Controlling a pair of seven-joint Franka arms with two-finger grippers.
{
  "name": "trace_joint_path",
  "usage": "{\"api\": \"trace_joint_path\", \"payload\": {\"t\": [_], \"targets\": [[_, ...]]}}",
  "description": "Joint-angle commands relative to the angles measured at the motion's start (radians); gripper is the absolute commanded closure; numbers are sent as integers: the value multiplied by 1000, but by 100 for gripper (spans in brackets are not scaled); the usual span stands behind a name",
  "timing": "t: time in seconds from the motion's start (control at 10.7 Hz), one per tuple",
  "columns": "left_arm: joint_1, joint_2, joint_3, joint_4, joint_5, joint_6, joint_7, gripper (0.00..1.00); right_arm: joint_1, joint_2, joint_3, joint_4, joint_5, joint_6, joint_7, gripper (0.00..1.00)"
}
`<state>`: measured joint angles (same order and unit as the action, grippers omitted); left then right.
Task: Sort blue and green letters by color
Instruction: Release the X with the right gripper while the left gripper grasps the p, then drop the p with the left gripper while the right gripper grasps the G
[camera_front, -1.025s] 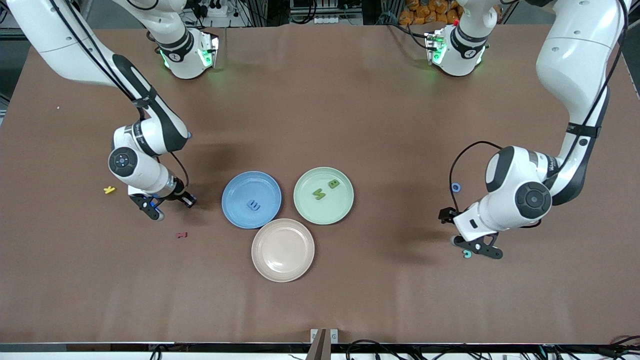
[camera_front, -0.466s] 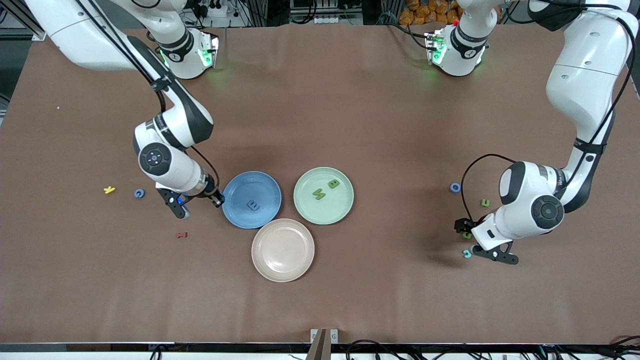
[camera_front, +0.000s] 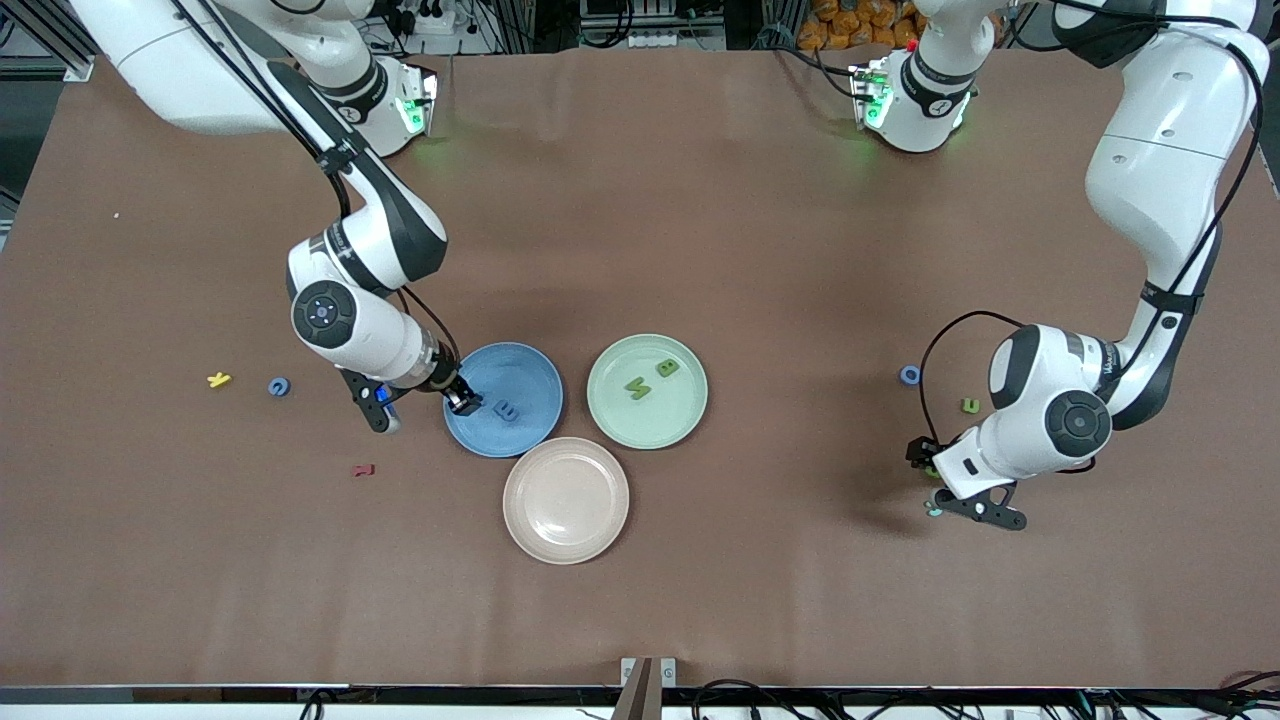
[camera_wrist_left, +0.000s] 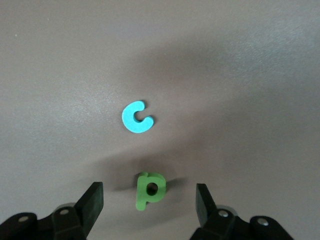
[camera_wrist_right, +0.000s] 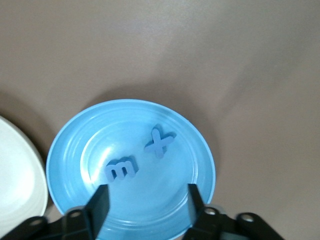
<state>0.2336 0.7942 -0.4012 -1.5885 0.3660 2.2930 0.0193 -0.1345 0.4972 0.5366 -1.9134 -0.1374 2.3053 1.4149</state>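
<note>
Inspection of my two grippers and the letters

My right gripper (camera_wrist_right: 146, 197) hung over the blue plate (camera_front: 500, 352) with its fingers apart and nothing between them. A blue m (camera_wrist_right: 120, 169) and a blue x (camera_wrist_right: 160, 140) lay flat in that plate.

My left gripper (camera_wrist_left: 148, 192) stood low at the left arm's end of the table, fingers spread on either side of a green p (camera_wrist_left: 149, 189), which lay on the table untouched by either finger. A light blue c (camera_wrist_left: 136, 117) lay just beside the p.

The green plate (camera_front: 610, 402), at about one o'clock from the pink plate (camera_front: 540, 522), held a green letter (camera_front: 638, 388) and a second green letter (camera_front: 667, 367). The blue plate sat at about eleven o'clock from the pink one.

A blue ring letter (camera_front: 910, 375) and a small green letter (camera_front: 969, 405) lay loose near the left arm
</note>
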Motion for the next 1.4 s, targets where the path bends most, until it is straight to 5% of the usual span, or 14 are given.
{"api": "trace_joint_path", "payload": {"t": [0.0,0.56,0.93,1.12,1.3], "targets": [[-3,13,1,7,44,13,-10,21,-39,0,-20,5,-23,-61,-98,0],[-19,19,5,5,73,13,-12,34,-356,-8,-30,-50,-204,-104,-776,0],[-19,23,5,7,73,13,-10,68,-520,-8,-27,-94,-249,-38,-1169,0],[-19,22,5,7,74,13,-10,99,-565,-15,-27,-171,-252,79,-1223,0],[-23,10,2,4,74,11,-12,100,-571,-29,-29,-232,-257,153,-1222,0]]}}
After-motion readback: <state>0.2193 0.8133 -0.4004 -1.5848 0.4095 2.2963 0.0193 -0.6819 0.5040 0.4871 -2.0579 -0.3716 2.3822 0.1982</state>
